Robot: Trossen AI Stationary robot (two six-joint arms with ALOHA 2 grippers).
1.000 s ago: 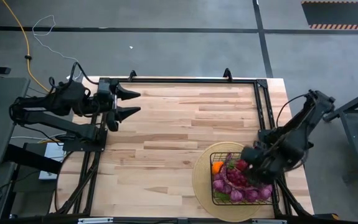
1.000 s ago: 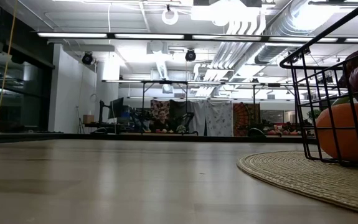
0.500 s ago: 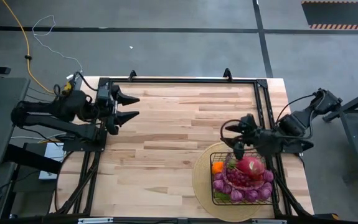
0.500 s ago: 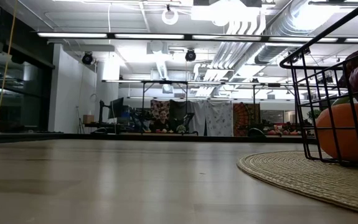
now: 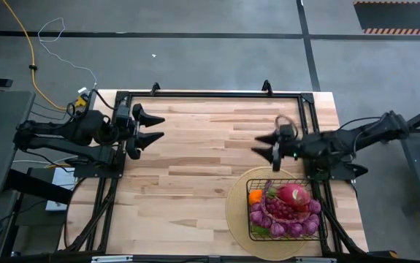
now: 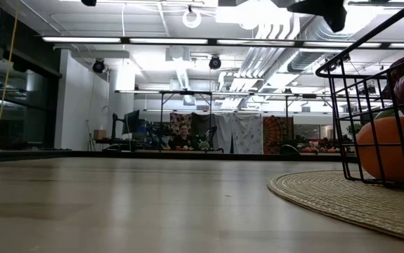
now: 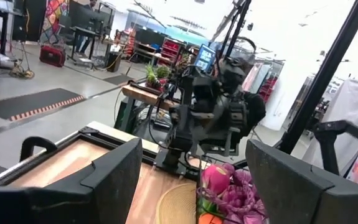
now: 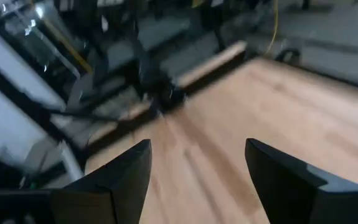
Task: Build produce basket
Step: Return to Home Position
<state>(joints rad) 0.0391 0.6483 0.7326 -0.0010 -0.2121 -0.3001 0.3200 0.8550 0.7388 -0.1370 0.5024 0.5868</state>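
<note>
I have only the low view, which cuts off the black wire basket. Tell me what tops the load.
Observer: A pink dragon fruit lies on top in the black wire-mesh basket, above purple grape bunches.
Operator: Report the right pincer.
Observer: The right pincer is open, above the bare wooden table beside the round tan woven mat, not over the basket.
Operator: Now the left.
Observer: The left pincer is open, at the table's left edge.

Produce in basket — basket on mat
</note>
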